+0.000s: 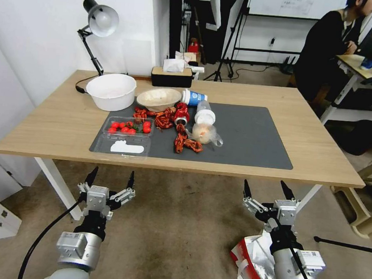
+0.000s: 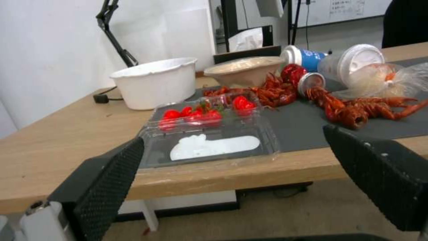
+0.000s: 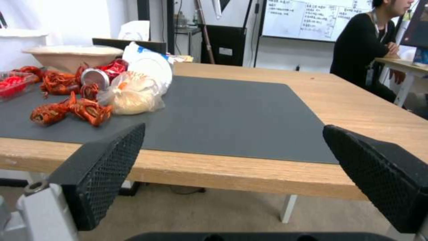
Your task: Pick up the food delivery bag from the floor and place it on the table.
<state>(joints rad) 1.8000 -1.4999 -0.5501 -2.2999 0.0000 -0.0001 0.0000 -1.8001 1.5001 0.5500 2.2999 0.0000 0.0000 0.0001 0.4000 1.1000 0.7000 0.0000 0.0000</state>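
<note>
Two tools hang spread open and empty before the near edge of the wide light-wood bench point(image 1: 47, 125): left tool point(image 1: 110, 180), right tool point(image 1: 266, 188). The white paper delivery bag point(image 1: 252, 256) with red side panels and foil lining lies on the brownish-grey floor point(image 1: 175, 232), near right, beneath the right arm. Crayfish point(image 1: 181, 141), cups and bowls crowd the dark grey mat's point(image 1: 254, 140) left half.
</note>
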